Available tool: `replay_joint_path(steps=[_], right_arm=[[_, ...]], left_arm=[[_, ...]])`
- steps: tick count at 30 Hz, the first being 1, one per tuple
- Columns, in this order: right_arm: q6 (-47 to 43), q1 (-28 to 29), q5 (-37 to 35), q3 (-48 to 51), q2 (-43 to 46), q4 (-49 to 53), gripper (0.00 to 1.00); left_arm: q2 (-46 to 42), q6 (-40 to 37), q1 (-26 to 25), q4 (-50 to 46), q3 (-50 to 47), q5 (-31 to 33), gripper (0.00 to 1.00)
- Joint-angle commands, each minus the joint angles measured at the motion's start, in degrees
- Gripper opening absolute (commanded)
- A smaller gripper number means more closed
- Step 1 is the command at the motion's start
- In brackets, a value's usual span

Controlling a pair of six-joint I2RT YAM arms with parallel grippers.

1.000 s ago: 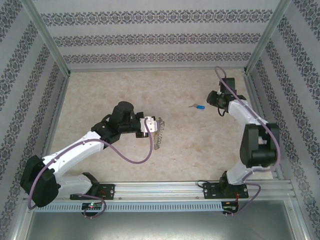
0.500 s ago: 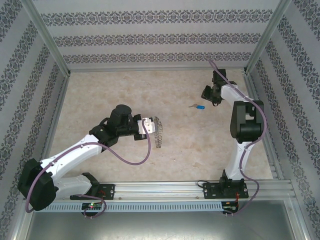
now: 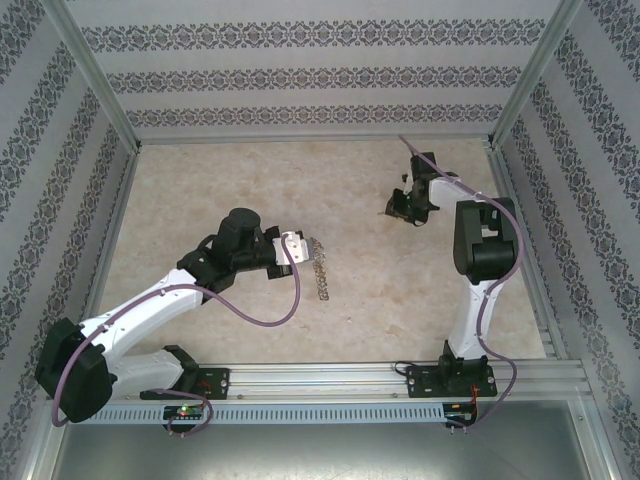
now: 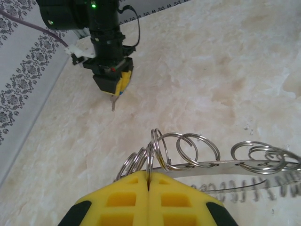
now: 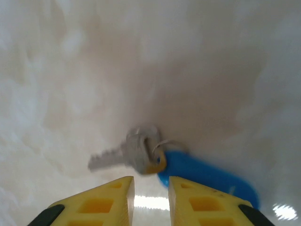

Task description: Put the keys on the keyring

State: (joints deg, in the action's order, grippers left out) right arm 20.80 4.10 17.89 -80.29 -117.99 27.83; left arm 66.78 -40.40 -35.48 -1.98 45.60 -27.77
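Note:
The keys [image 5: 136, 153] lie on the table as one small bunch: a silver blade with a yellow-edged head, and a blue plastic head [image 5: 207, 179] beside it. My right gripper [image 5: 151, 188] hovers just short of them, open, with a narrow gap and nothing between its yellow fingers. From the left wrist view the right gripper [image 4: 113, 82] stands over the key blade [image 4: 113, 102]. In the top view the right gripper [image 3: 400, 207] covers the keys. My left gripper [image 4: 148, 181] is shut on one loop of the keyring [image 4: 211, 165]. The keyring [image 3: 320, 270] hangs from the left gripper [image 3: 305, 247].
The marble-patterned table [image 3: 200, 190] is bounded by patterned walls and metal posts [image 3: 100, 80]. The right wall [image 3: 560, 200] stands close to the right arm. The arms' base rail [image 3: 330, 378] runs along the near edge.
My right gripper has moved left and down over the keys, and its jaws have narrowed. The left gripper has shifted only slightly, and the hanging keyring has swung a little.

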Motion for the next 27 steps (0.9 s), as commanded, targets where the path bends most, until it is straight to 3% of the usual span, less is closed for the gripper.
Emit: replay_joint_path(steps=[1,7,13,19,23,27], right_arm=[[0.2,1.3,4.0,4.5,4.2,0.7,0.27],[0.9,0.0,5.7,10.6,11.2,-2.9,0.27],[1.9,-0.9,3.9,4.3,10.5,-0.7,0.33],[14.3,1.0,-9.5,-2.5,5.3,6.9,0.20],[19.2,4.4,-14.2,-3.6,3.7,8.7,0.24],[17.2,4.8,-17.6,-5.5,0.4,8.3,0.22]], left_arm=[[-1.7,1.4,0.9,3.5,-0.8,0.0,0.00],[-1.7,1.6,1.0,3.5,-1.0,-0.5,0.00],[-1.4,1.4,1.1,4.3,-1.0,-1.1,0.00],[-1.2,4.2,1.1,6.7,-1.7,-0.5,0.00],[-1.1,4.5,1.1,6.4,-1.8,-0.5,0.00],[-1.6,5.3,1.1,7.2,-2.5,0.0,0.00]])
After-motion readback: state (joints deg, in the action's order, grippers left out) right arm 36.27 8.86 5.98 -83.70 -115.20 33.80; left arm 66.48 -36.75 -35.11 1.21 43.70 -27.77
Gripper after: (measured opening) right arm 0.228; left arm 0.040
